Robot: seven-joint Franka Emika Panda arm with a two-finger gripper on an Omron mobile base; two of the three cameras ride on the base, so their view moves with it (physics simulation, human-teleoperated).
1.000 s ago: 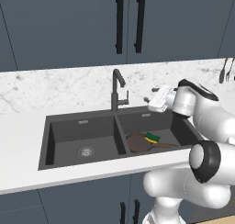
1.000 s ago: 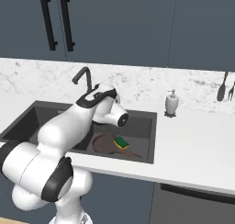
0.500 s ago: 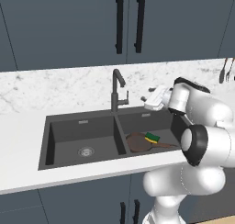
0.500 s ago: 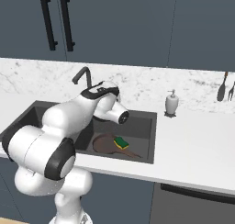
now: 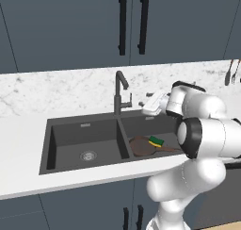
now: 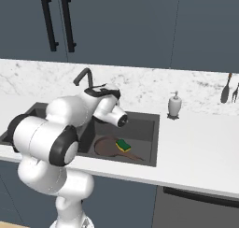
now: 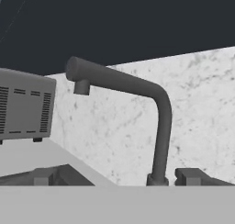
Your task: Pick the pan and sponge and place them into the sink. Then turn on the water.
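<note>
A white marble-backed table [image 5: 28,125] under dark blue cabinets [image 5: 70,26] carries one double-basin sink [image 5: 84,144]. The hand [image 5: 151,105], jaws wide and apparently empty, hangs just right of one faucet [image 5: 120,90]. Below it, in the right basin, lie one pan [image 5: 141,145] and one sponge [image 5: 156,141] on it. One soap dispenser [image 6: 174,105] stands further right.

A kitchen — marble-look counter [image 5: 56,94], double sink [image 5: 84,130] with gooseneck faucet [image 5: 120,90], dark cabinets [image 5: 70,26] above.
</note>
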